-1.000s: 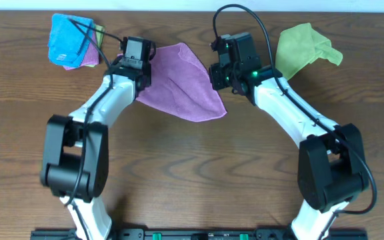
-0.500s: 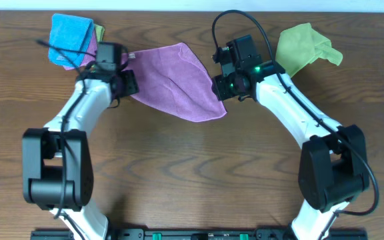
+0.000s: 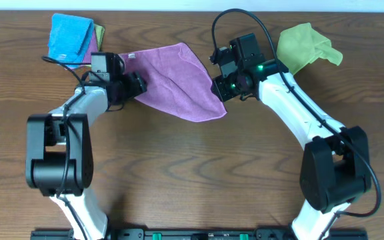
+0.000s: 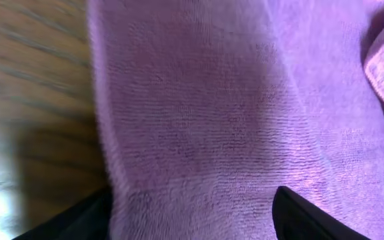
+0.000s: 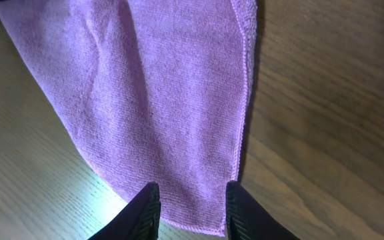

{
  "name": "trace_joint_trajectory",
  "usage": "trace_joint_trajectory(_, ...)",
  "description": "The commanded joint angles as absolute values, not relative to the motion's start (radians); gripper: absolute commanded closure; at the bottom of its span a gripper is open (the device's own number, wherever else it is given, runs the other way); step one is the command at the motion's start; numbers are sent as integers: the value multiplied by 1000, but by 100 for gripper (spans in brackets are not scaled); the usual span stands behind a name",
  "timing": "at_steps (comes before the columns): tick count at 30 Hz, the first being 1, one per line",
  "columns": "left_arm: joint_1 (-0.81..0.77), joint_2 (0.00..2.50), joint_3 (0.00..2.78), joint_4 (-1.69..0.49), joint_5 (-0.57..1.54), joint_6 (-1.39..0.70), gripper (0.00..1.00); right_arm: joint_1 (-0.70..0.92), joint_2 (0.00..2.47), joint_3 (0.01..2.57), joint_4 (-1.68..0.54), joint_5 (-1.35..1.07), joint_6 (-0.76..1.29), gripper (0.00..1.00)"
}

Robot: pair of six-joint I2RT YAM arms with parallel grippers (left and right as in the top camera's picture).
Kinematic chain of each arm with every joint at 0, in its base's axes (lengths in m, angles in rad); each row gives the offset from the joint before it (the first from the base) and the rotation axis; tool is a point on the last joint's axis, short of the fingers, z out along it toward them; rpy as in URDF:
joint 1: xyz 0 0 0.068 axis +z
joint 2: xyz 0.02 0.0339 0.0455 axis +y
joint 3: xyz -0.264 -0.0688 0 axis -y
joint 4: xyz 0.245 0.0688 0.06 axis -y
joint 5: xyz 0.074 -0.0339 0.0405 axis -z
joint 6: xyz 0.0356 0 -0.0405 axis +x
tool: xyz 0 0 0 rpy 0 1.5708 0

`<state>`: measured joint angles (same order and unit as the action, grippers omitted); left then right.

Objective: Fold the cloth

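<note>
Brown wooden table (image 3: 192, 153) runs under both arms. Between the two pincers lies the cloth (image 3: 175, 80), spread in a single layer with a few soft ridges, one corner pointing toward the arm bases.

The left pincer (image 3: 139, 84) sits at the cloth's left edge, its tips reaching in over the fabric. In its wrist view the fingers (image 4: 312, 217) stand wide apart. It is open, with purple weave filling the space between and ahead of them and nothing pinched. A white tag (image 3: 131, 56) lies just beyond this pincer on the cloth's far edge. A blue cloth (image 3: 69, 40) lies further off to its left.

The right pincer (image 3: 219, 88) hangs at the cloth's right edge, above the near corner. Its fingers (image 5: 145, 210) are parted by a narrow gap, so it is open too. The cloth lies flat beneath them, and its hem runs away ahead from beside one finger. The tips do not touch the fabric. A crumpled green cloth (image 3: 305, 45) lies to this pincer's right, apart from it.
</note>
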<state>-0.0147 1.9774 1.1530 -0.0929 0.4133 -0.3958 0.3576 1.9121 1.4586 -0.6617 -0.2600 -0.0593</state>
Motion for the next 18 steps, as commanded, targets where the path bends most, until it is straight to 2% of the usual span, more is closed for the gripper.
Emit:
trace_joint_trajectory(1, -12, 2021, 1146, -77, 472, -414, 25, 361, 1885, 1479, -670, -278, -77, 67)
trace_joint_trajectory(6, -12, 2022, 1146, -62, 508, -420, 24, 361, 1885, 1479, -679, -278, -78, 69)
trace_joint_trajectory(18, -13, 2021, 1146, -67, 875, -435, 30, 361, 1885, 1479, -662, -278, -92, 71)
